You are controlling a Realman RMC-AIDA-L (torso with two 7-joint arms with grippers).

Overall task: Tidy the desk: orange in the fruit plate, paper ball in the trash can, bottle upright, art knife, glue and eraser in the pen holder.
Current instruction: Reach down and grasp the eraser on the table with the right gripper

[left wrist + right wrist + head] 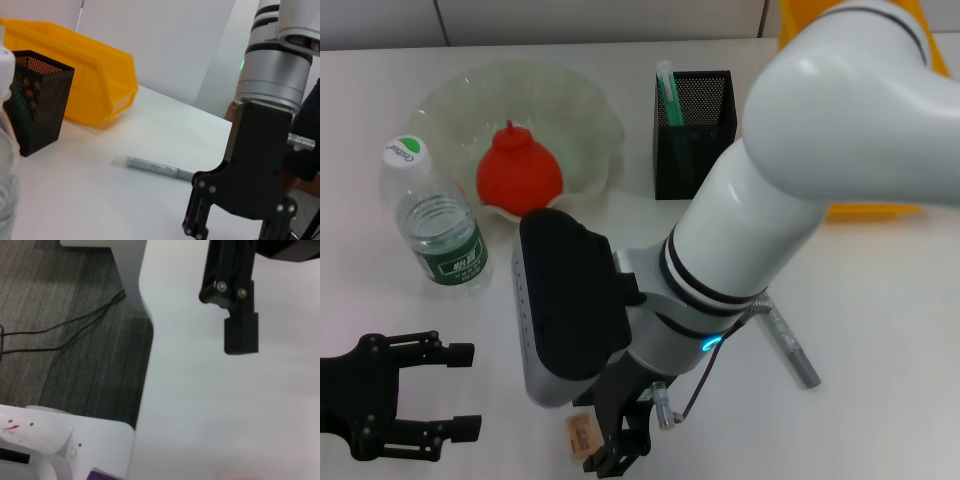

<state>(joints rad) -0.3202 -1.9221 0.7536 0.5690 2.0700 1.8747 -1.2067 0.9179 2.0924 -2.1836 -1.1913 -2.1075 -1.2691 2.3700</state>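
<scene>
The orange (520, 172) lies in the fruit plate (588, 112). The bottle (437, 228) stands upright to its left. The glue (667, 88) stands in the pen holder (695, 135). The art knife (790, 345) lies on the table, also in the left wrist view (150, 167). The eraser (582, 437) lies at the table's front. My right gripper (618, 445) is just right of it, low over the table and open (235, 232). My left gripper (462, 390) is open and empty at the front left. The paper ball is out of view.
The trash can (880, 210) stands at the back right behind my right arm and shows in the left wrist view (95, 75) beside the pen holder (35, 110). The table's front edge (147, 365) and the floor show in the right wrist view.
</scene>
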